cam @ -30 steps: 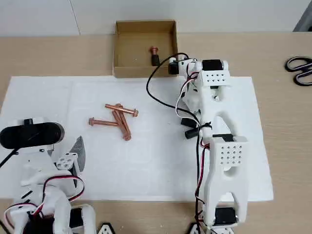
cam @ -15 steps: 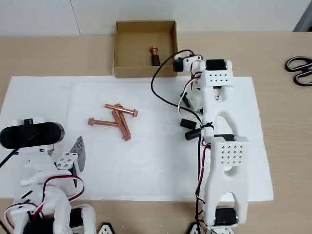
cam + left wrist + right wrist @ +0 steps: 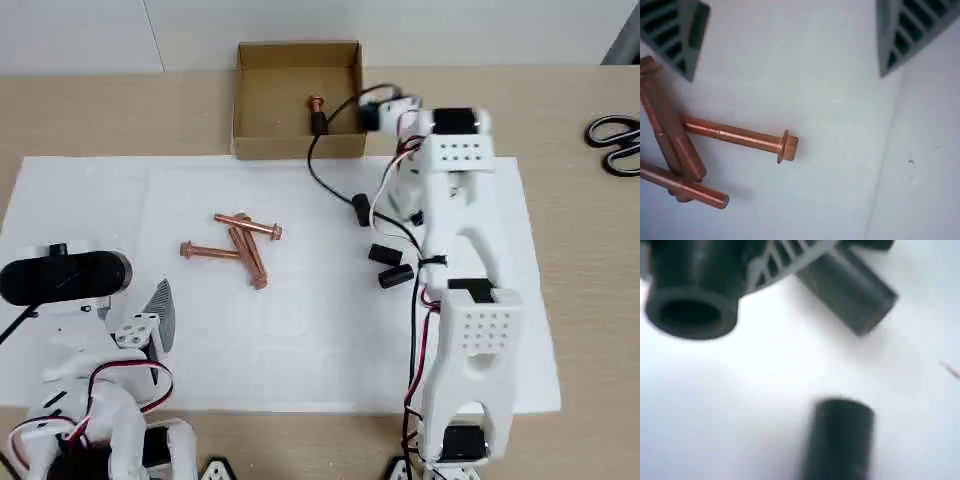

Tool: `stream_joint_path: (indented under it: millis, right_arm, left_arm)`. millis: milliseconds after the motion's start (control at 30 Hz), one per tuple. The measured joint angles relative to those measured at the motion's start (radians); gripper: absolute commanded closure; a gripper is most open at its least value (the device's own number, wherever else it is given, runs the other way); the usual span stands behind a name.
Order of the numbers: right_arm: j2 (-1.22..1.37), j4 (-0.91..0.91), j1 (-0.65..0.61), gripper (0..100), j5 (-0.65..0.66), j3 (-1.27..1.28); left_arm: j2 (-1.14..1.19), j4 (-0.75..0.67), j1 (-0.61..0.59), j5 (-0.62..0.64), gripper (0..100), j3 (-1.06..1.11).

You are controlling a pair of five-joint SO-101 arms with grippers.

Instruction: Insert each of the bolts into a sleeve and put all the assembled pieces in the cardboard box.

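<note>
Four copper bolts [image 3: 238,240] lie crossed on the white sheet [image 3: 300,340]; the left wrist view has them close, one bolt [image 3: 740,137] lying apart from the others. My left gripper [image 3: 790,35] hangs open above them, at the near left corner [image 3: 150,318]. My right gripper [image 3: 378,205] is shut on a black sleeve [image 3: 362,209] below the cardboard box [image 3: 250,100], its hollow end [image 3: 690,310] towards the camera. Three more sleeves [image 3: 385,254] [image 3: 396,275] lie on the sheet beside the right arm. One bolt in a sleeve [image 3: 316,112] rests inside the box.
Scissors [image 3: 615,140] lie at the far right on the wooden table. The right arm's black cable [image 3: 320,180] loops over the sheet between the box and the sleeves. Bare sheet stretches between the bolts and the sleeves.
The right arm's wrist has swung to the right and turned, bringing the held sleeve out from under the arm. The left arm, bolts and boxed piece have not moved.
</note>
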Motion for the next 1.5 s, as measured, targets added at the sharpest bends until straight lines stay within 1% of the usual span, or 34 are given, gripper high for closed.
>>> stream_joint_path:
  millis: [233, 333, 400, 567, 900, 1067, 1500]
  right_arm:
    - [-0.054, 0.002, 0.029, 99.1, -0.117, 0.107]
    - [-0.054, 0.002, 0.028, 99.0, -0.144, 0.175]
    - [-0.054, 0.000, 0.028, 97.9, -0.150, 0.212]
    - [-0.054, -0.012, 0.018, 89.7, -0.153, 0.226]
    - [-0.017, -0.020, 0.017, 89.0, -0.153, 0.226]
    - [-0.002, -0.020, 0.017, 83.2, -0.153, 0.226]
    - [0.018, -0.028, 0.015, 83.4, -0.153, 0.224]
  left_arm:
    - [0.000, 0.000, 0.000, 0.000, 77, 0.000]
    - [0.000, 0.000, 0.000, 0.000, 77, 0.000]
    - [0.000, 0.000, 0.000, 0.000, 77, 0.000]
    - [0.000, 0.000, 0.000, 0.000, 77, 0.000]
    - [0.000, 0.000, 0.000, 0.000, 77, 0.000]
    - [0.000, 0.000, 0.000, 0.000, 77, 0.000]
    - [0.000, 0.000, 0.000, 0.000, 77, 0.000]
